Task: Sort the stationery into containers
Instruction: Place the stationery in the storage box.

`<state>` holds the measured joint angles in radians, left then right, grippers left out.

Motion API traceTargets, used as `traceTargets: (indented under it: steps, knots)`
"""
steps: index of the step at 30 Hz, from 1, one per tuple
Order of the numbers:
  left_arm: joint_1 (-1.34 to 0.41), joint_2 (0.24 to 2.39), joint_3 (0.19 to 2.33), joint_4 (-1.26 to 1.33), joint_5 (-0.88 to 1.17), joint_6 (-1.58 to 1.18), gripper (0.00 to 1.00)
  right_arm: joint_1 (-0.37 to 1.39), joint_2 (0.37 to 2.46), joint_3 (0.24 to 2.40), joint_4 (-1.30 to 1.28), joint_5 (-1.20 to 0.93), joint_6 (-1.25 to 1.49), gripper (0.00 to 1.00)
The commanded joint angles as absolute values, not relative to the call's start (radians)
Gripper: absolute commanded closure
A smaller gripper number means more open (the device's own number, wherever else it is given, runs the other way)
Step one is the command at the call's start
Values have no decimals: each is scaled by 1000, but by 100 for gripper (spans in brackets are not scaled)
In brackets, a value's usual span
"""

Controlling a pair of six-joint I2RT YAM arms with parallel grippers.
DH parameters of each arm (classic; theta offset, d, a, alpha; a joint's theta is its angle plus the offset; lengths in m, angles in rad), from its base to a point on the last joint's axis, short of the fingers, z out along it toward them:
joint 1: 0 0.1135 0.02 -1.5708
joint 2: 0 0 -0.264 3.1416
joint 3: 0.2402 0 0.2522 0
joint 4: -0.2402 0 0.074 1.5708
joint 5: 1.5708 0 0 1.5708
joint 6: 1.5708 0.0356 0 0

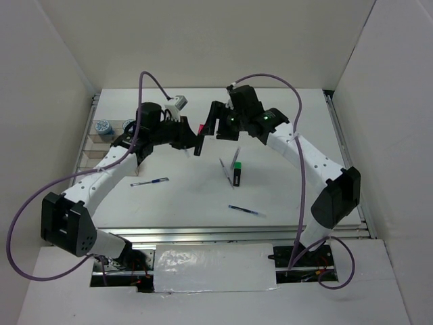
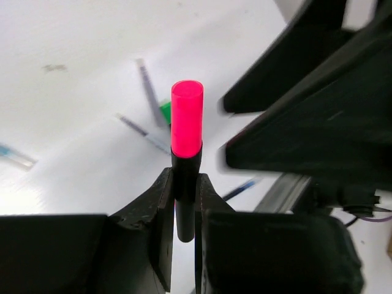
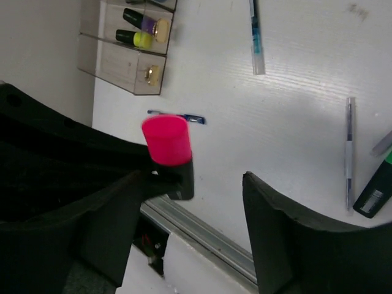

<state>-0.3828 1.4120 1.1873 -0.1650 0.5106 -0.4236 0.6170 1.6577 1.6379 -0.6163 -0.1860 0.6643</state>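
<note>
Pink-capped highlighter (image 2: 186,128) sits clamped in the left gripper (image 2: 185,187); the right gripper (image 3: 197,205) gapes wide beside it.

Arm shells: white plastic is seen on the left arm (image 1: 101,177) and right arm (image 1: 308,157).
Elbow housings: boxy black casings (image 1: 67,223) are fitted.
Cables: purple cables (image 1: 302,196) are looped along both arms.
Wrist lights: green lamps (image 1: 266,118) are lit.
End effectors: the left end effector (image 1: 198,144) and right end effector (image 1: 215,127) are finished matte black.
</note>
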Motion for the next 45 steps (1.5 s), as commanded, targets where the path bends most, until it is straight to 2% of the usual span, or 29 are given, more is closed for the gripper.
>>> traceTargets:
  steps: [1,4,7,10,11,16,22,29,34,37,45]
  knots:
    - [-307,1361,1177,-179,512,-335,100,530,1575,1628,-566,-293,634,24]
    - [-206,1325,1192,-285,517,-152,100,460,1536,1611,-571,-348,540,25]
    - [-117,1347,1267,-481,550,285,100,381,1493,1530,-589,-371,491,35]
    - [-22,1391,1342,-606,560,582,100,388,1479,1416,-594,-295,477,37]
    - [-5,1403,1353,-632,563,761,100,402,1480,1396,-597,-264,477,38]
    - [190,1546,1506,-938,612,1335,100,437,1546,1319,-604,-120,491,36]
    - [282,1741,1715,-1116,549,1665,100,459,1629,1307,-603,-46,508,33]
    - [308,1839,1720,-1036,457,1816,100,456,1712,1336,-624,-25,520,34]
    - [308,1940,1758,-1029,425,1798,94,451,1772,1380,-650,-25,519,34]
    - [310,1986,1778,-1008,405,1758,89,449,1790,1391,-658,-25,517,34]
    - [302,2071,1827,-1028,391,1736,69,448,1845,1410,-673,-3,531,34]
